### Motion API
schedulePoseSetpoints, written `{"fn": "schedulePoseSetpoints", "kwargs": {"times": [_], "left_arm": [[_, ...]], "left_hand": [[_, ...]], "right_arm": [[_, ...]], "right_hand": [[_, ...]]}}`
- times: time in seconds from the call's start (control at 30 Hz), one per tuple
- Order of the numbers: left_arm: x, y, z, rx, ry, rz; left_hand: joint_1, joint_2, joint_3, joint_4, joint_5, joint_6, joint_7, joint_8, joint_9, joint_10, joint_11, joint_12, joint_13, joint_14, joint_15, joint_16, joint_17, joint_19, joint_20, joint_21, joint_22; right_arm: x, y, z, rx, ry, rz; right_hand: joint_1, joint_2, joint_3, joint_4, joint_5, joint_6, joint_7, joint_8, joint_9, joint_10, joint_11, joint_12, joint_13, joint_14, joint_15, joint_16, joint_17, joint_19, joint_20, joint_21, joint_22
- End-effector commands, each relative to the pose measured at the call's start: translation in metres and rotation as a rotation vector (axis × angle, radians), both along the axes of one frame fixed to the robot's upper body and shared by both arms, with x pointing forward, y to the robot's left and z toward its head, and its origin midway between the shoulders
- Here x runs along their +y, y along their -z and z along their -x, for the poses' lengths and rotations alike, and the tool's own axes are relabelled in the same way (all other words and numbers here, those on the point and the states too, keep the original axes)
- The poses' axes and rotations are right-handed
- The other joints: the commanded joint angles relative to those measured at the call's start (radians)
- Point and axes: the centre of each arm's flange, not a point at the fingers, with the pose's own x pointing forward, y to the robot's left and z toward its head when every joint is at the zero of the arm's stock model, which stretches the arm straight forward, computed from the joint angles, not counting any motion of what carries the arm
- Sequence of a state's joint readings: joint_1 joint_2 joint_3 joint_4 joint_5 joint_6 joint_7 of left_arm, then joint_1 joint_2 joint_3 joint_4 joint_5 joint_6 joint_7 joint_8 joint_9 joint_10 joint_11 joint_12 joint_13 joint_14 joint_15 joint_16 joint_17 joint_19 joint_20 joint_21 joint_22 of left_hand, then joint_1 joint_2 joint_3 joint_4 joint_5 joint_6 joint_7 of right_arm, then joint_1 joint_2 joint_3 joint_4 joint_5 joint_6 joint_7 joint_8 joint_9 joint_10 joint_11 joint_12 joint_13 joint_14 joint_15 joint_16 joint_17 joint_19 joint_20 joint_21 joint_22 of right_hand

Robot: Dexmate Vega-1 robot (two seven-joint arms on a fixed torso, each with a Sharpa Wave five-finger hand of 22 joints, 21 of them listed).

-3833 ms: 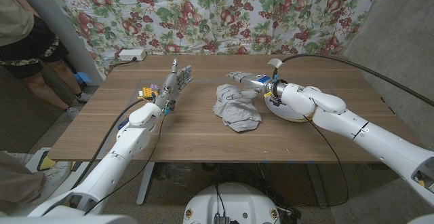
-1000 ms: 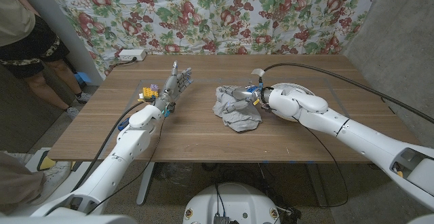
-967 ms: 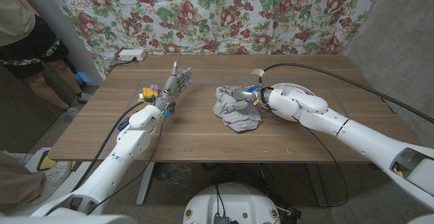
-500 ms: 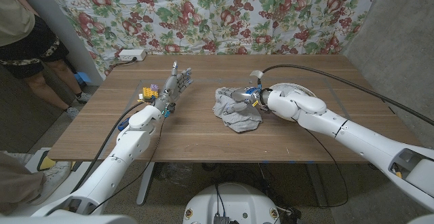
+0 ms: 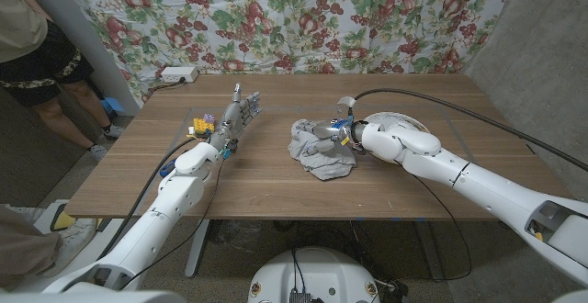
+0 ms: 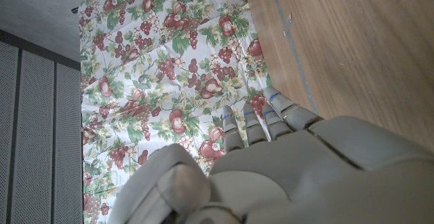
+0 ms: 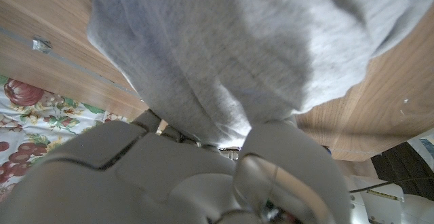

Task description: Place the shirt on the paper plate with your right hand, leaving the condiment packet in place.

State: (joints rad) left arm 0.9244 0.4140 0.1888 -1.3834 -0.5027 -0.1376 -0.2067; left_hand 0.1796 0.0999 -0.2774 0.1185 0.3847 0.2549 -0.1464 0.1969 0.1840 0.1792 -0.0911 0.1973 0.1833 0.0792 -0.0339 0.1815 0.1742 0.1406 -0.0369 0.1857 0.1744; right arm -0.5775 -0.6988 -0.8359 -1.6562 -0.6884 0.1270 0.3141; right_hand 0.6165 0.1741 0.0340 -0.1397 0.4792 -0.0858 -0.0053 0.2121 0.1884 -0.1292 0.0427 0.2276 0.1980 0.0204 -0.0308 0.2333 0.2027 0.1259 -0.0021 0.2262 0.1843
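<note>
The grey shirt [image 5: 319, 151] lies crumpled on the middle of the wooden table [image 5: 276, 179]. My right hand [image 5: 329, 132] is on its far right side, and in the right wrist view a fold of the shirt [image 7: 230, 54] runs down between the thumb and fingers, but the hand is still open. The paper plate [image 5: 393, 117] sits just right of the shirt, mostly hidden behind my right forearm. A small pale scrap, perhaps the condiment packet [image 7: 42, 45], lies on the wood beyond the shirt. My left hand [image 5: 239, 110] stands at the far left with fingers straight, holding nothing.
A white power strip [image 5: 179, 73] lies at the table's far left corner. A floral cloth [image 5: 303, 18] hangs behind the table. A person [image 5: 32, 46] stands beyond the left edge. A black cable [image 5: 441, 92] arcs over the table's right side.
My right hand has come left from over the plate onto the shirt but has not closed on a fold. Over the last second it barely shifts. The left hand stays still.
</note>
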Motion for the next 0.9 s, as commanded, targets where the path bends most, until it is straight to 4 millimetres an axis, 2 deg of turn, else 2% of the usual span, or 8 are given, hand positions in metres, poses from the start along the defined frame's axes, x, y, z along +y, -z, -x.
{"fn": "schedulePoseSetpoints", "kwargs": {"times": [0.03,0.27,0.37,0.47,0.53,0.73,0.8,0.9], "left_arm": [[-0.0027,-0.0017,-0.0027,0.006,0.010,0.000],[-0.0035,-0.0023,-0.0029,0.009,0.010,-0.002],[-0.0039,-0.0029,-0.0036,0.008,0.011,-0.004],[-0.0049,-0.0032,-0.0041,0.008,0.012,-0.004],[-0.0054,-0.0030,-0.0042,0.009,0.014,-0.004],[-0.0060,-0.0016,-0.0043,0.015,0.010,0.001],[-0.0062,-0.0015,-0.0042,0.014,0.009,0.000],[-0.0065,-0.0013,-0.0040,0.014,0.009,0.002]], "left_hand": [[0.011,0.000,-0.005,0.002,-0.003,0.010,0.005,0.001,0.003,0.000,0.005,0.005,0.005,-0.007,-0.073,0.003,0.003,-0.005,-0.058,0.008,0.002],[0.011,0.000,-0.005,0.003,-0.004,0.011,0.007,0.002,0.003,-0.001,0.005,0.004,0.005,-0.007,-0.072,0.003,0.003,-0.005,-0.057,0.008,0.002],[0.010,0.001,-0.005,0.003,-0.004,0.012,0.006,0.002,0.003,-0.001,0.006,0.004,0.005,-0.008,-0.071,0.003,0.003,-0.005,-0.057,0.008,0.002],[0.010,0.001,-0.005,0.003,-0.004,0.013,0.005,0.002,0.003,-0.001,0.006,0.005,0.005,-0.007,-0.071,0.003,0.003,-0.005,-0.057,0.008,0.002],[0.010,0.001,-0.005,0.003,-0.004,0.012,0.005,0.002,0.003,-0.001,0.006,0.005,0.005,-0.007,-0.070,0.003,0.003,-0.005,-0.057,0.008,0.002],[0.010,0.001,-0.005,0.004,-0.004,0.013,0.004,0.002,0.003,-0.001,0.005,0.005,0.005,-0.007,-0.070,0.003,0.003,-0.005,-0.056,0.008,0.002],[0.009,0.002,-0.005,0.004,-0.004,0.014,0.007,0.002,0.003,-0.002,0.005,0.004,0.005,-0.007,-0.070,0.003,0.003,-0.005,-0.056,0.008,0.002],[0.009,0.002,-0.006,0.004,-0.005,0.015,0.008,0.002,0.003,-0.002,0.004,0.004,0.005,-0.007,-0.071,0.003,0.003,-0.005,-0.057,0.008,0.002]], "right_arm": [[-0.0001,0.0006,-0.0017,0.008,-0.009,0.002],[-0.0015,0.0000,-0.0029,0.008,-0.009,-0.002],[-0.0020,0.0003,-0.0035,0.013,-0.009,-0.010],[-0.0025,0.0015,-0.0047,0.024,-0.013,-0.016],[-0.0030,0.0020,-0.0050,0.030,-0.018,-0.021],[-0.0045,0.0026,-0.0058,0.035,-0.022,-0.039],[-0.0048,0.0027,-0.0056,0.036,-0.024,-0.047],[-0.0049,0.0030,-0.0051,0.034,-0.027,-0.051]], "right_hand": [[0.021,0.003,0.012,-0.006,-0.004,0.007,-0.001,0.005,0.003,0.013,0.006,0.008,0.004,0.012,-0.040,0.008,0.007,0.016,-0.007,0.010,0.005],[0.049,0.010,0.030,-0.009,-0.005,0.026,0.002,0.010,0.003,0.035,-0.005,0.017,0.007,0.028,-0.046,0.015,0.013,0.029,-0.024,0.014,0.007],[0.079,0.017,0.053,-0.011,-0.006,0.052,-0.004,0.017,0.004,0.046,-0.009,0.022,0.011,0.039,-0.053,0.021,0.020,0.057,-0.047,0.024,0.010],[0.180,0.022,0.124,-0.028,-0.007,0.100,-0.012,0.028,0.008,0.062,-0.011,0.031,0.019,0.064,-0.068,0.031,0.033,0.119,-0.086,0.047,0.013],[0.219,0.022,0.155,-0.029,-0.011,0.107,-0.010,0.028,0.010,0.068,-0.009,0.035,0.023,0.077,-0.075,0.036,0.041,0.159,-0.098,0.063,0.014],[0.295,0.015,0.211,-0.029,-0.027,0.139,-0.003,0.034,0.015,0.083,-0.011,0.044,0.030,0.116,-0.094,0.054,0.062,0.250,-0.133,0.101,0.017],[0.329,0.006,0.234,-0.029,-0.039,0.161,-0.001,0.040,0.018,0.122,-0.010,0.062,0.037,0.139,-0.103,0.063,0.073,0.278,-0.151,0.115,0.019],[0.346,0.009,0.248,-0.027,-0.046,0.174,0.002,0.044,0.020,0.139,-0.009,0.072,0.043,0.148,-0.101,0.066,0.080,0.295,-0.158,0.124,0.019]]}}
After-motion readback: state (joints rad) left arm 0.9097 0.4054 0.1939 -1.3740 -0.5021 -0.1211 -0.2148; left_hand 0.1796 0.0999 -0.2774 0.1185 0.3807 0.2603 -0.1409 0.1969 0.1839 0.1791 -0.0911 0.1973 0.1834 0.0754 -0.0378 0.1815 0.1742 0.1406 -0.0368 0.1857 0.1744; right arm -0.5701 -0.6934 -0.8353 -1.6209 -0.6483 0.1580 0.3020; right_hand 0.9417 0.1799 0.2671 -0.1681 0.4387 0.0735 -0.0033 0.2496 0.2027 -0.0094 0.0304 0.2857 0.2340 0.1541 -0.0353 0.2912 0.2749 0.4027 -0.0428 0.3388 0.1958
